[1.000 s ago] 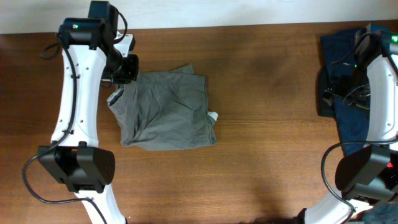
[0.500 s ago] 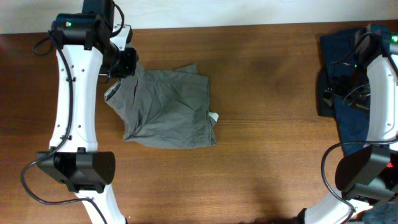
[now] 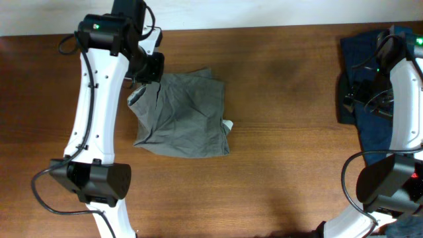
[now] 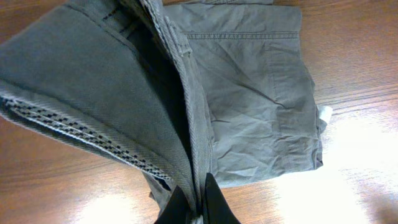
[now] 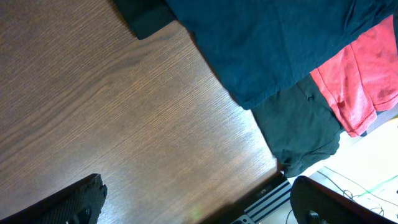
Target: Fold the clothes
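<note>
The left gripper [image 3: 151, 68] had swung right along the far side of the table [image 3: 291, 145], and the pinched far-left corner of the grey shorts [image 3: 185, 112] had gone with it. The left edge of the cloth now sat further right, while the near-right corner with its white tag [image 3: 227, 123] lay where it had been. The right arm [image 3: 406, 99] had not shifted.

The overhead view gave the layout: the shorts lay left of the table's centre, bunched into a rough rectangle, well apart from the navy garment [image 3: 360, 46] at the far right edge. Only the left wrist view showed the grip itself. There the left gripper [image 4: 196, 200] was clamped narrow on a raised ridge of the grey shorts [image 4: 249, 99], beside the waistband's dotted inner lining, with a stitched pocket lying flat beyond and the white tag [image 4: 324, 113] poking out at the right.

The right wrist view showed the right gripper [image 5: 196, 193] spread wide over bare wood, holding nothing. It also showed the navy garment [image 5: 261, 43] overlapping a dark garment [image 5: 305, 130] and a red cloth [image 5: 367, 74], both partly hidden from overhead by the right arm
</note>
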{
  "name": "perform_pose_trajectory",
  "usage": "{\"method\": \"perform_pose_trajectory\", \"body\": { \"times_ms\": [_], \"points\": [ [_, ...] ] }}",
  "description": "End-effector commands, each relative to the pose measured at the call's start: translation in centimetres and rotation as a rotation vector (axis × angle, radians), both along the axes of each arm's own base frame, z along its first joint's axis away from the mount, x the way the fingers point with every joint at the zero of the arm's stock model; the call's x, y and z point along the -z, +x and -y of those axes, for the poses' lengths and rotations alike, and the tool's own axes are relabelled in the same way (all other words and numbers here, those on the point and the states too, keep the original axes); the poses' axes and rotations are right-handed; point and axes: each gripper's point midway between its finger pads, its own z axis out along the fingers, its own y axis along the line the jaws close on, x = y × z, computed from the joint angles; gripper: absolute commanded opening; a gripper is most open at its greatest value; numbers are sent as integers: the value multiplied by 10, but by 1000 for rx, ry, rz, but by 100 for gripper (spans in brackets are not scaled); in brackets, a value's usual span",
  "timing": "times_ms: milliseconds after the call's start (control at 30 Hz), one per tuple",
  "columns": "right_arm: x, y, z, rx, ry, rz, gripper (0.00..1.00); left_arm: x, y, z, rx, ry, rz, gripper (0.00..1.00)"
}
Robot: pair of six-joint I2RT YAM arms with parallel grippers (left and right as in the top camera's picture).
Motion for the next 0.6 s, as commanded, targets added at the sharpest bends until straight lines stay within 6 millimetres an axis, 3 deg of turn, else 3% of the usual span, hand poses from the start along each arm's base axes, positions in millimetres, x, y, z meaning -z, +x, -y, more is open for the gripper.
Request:
{"method": "perform_pose_trajectory", "body": {
  "times_ms": [0, 367, 567],
  "points": [
    [-1, -2, 4, 0, -18, -8, 99, 3, 4, 13, 20, -4, 5, 1],
    [-1, -2, 4, 0, -18, -8, 99, 33, 8, 28, 33, 5, -64, 1],
    [-1, -2, 4, 0, -18, -8, 99, 33, 8, 40, 36, -4, -59, 1]
  ]
}}
